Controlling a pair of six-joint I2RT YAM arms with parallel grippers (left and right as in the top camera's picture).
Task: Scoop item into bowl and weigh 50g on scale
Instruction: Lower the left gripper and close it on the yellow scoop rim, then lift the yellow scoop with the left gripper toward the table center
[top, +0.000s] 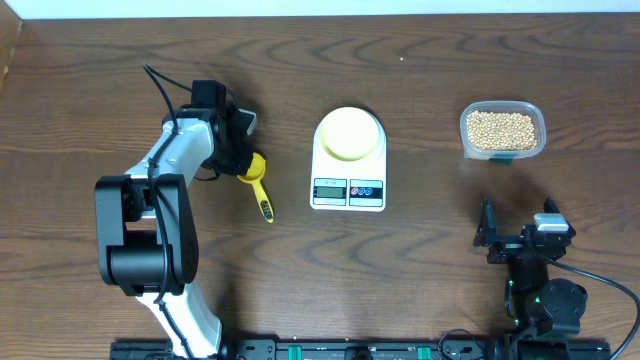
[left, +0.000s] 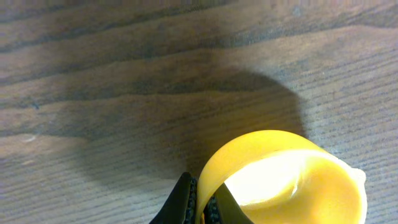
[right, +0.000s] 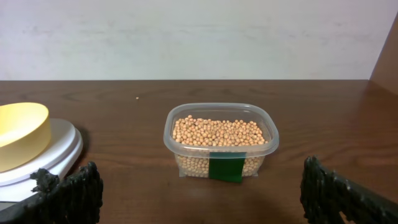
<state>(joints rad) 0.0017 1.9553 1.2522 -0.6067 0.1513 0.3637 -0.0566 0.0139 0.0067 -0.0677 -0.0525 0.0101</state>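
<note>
The left gripper (top: 244, 160) is clamping its jaws on the rim of a yellow scoop (top: 262, 196) on the left half of the table (top: 90, 90), the handle pointing toward the near edge. The pale yellow bowl (top: 350, 133) is sitting on the back of the white scale (top: 348, 190) at the table's middle. The beans (top: 502, 127) are filling a clear tub (top: 502, 104) toward the far right corner. The right gripper (top: 520, 236) is hanging near the front edge, jaws wide and holding nothing.
</note>
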